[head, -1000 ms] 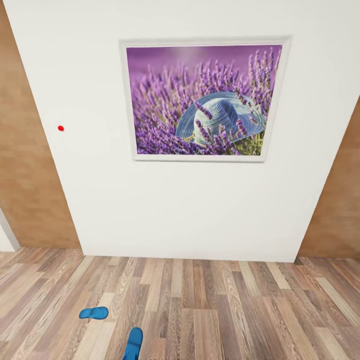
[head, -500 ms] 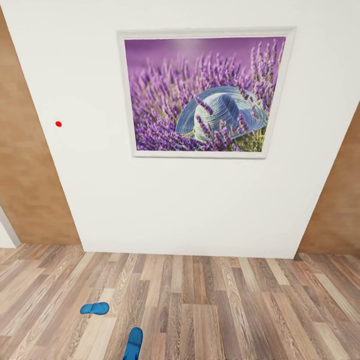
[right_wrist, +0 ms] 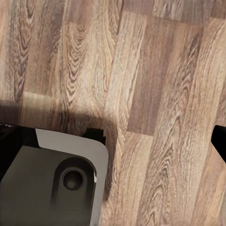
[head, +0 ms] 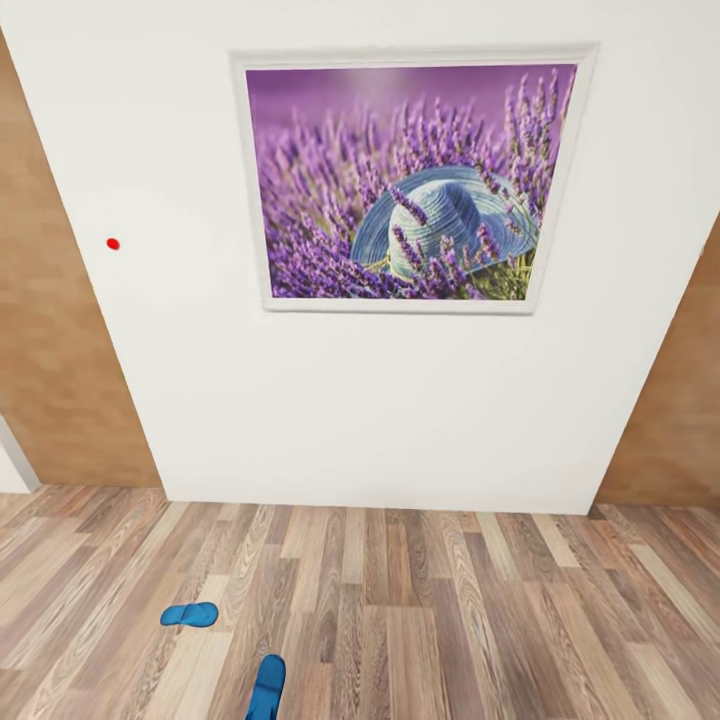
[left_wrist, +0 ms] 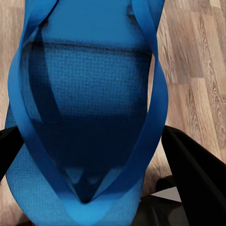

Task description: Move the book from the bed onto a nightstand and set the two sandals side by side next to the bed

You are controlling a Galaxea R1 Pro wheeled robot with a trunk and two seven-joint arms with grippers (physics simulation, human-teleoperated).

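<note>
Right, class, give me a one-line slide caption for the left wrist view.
Blue sandal close up between the left gripper's dark fingers, above wood floor.

Floor [head: 420, 620]: wood planks in mixed browns, strong grain, low satin sheen. Wall [head: 400, 420]: plain white, matt and smooth; picture [head: 410, 185] is a flat print in a white matt frame. Sandal [left_wrist: 89, 122]: blue, foam-like sole with a fine woven-grid texture and smooth, slightly glossy straps; robot base [right_wrist: 52, 183] looks like smooth grey plastic with a dull sheen.
</note>
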